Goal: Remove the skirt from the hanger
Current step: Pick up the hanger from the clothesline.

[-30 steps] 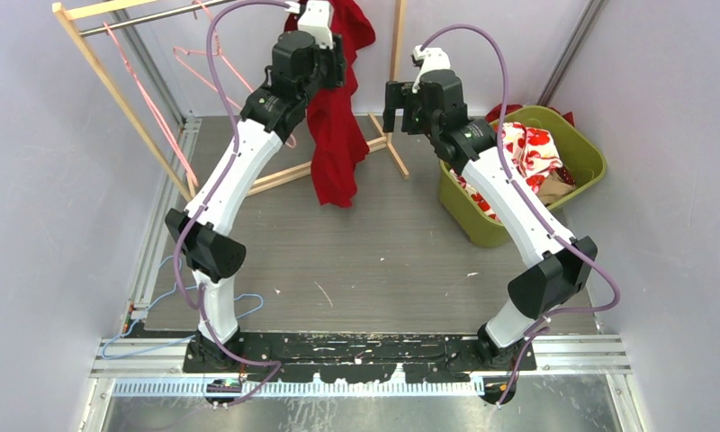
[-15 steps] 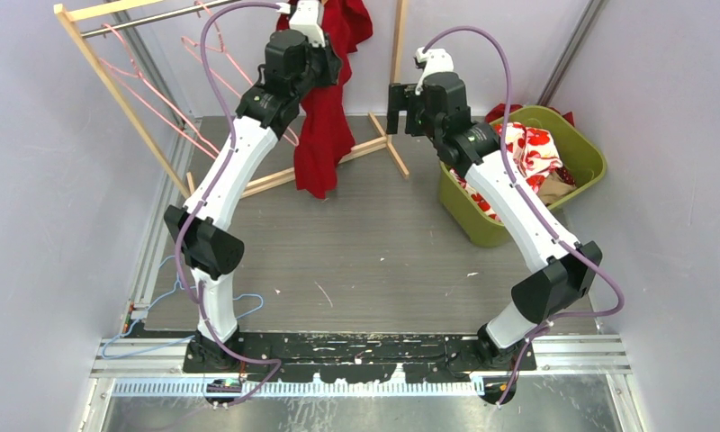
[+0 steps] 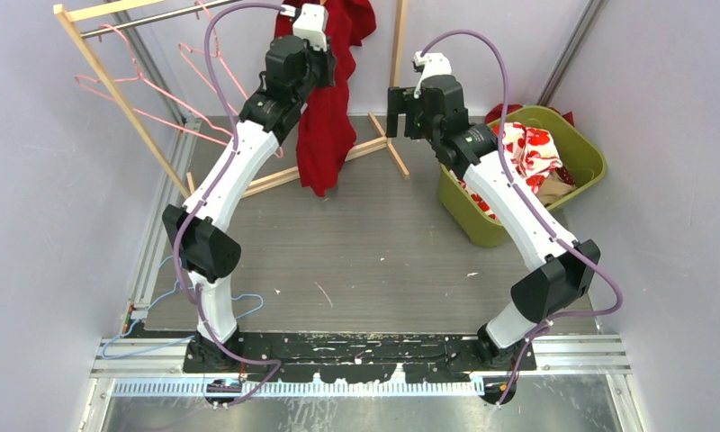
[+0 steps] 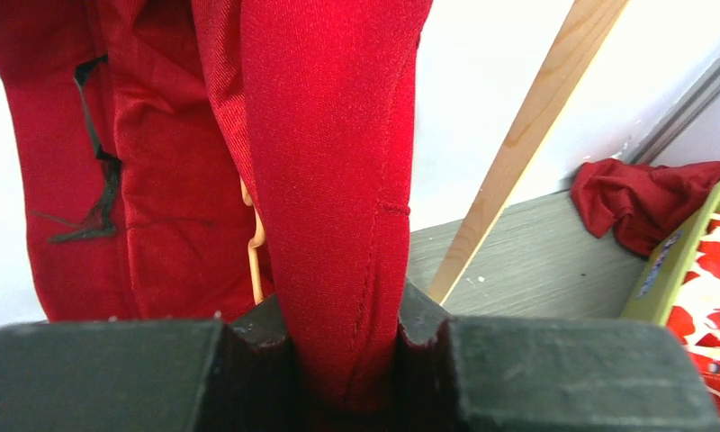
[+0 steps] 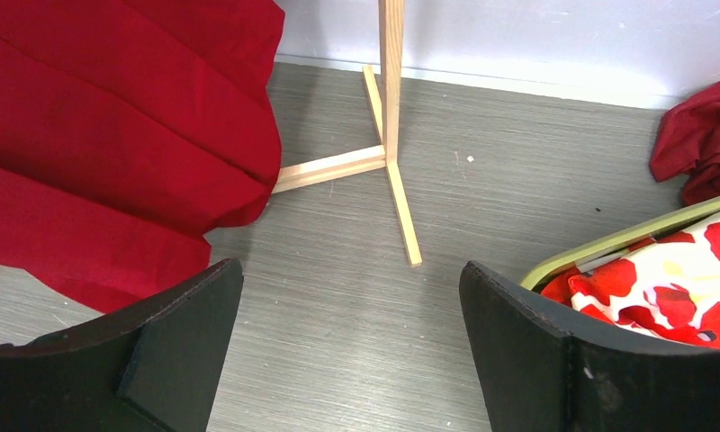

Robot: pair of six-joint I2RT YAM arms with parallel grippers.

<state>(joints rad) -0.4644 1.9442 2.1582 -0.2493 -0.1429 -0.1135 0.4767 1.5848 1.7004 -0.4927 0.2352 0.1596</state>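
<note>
The red skirt (image 3: pixel 328 135) hangs from the rail at the top centre, its hem above the floor. My left gripper (image 3: pixel 325 70) is high on it, shut on a fold of the cloth. In the left wrist view that fold (image 4: pixel 338 180) runs down between the two dark jaws of the left gripper (image 4: pixel 343 337), which press it from both sides. A thin peach hanger wire (image 4: pixel 256 243) shows just behind the fold. My right gripper (image 3: pixel 398 110) hovers to the right of the skirt, open and holding nothing (image 5: pixel 347 333). The skirt's hem (image 5: pixel 113 135) lies to its left.
A wooden rack (image 3: pixel 95 63) carries pink hangers (image 3: pixel 149 90) on the left; its right post and foot (image 5: pixel 391 90) stand by the skirt. A green basket (image 3: pixel 583 153) with floral cloth (image 3: pixel 532 148) sits right, red cloth (image 5: pixel 703 135) behind it. Blue hanger (image 3: pixel 172 297) lies on the floor.
My left gripper has shut on the skirt's fold and drawn it slightly left. The pink hangers have swung along the rail. The right arm has hardly moved.
</note>
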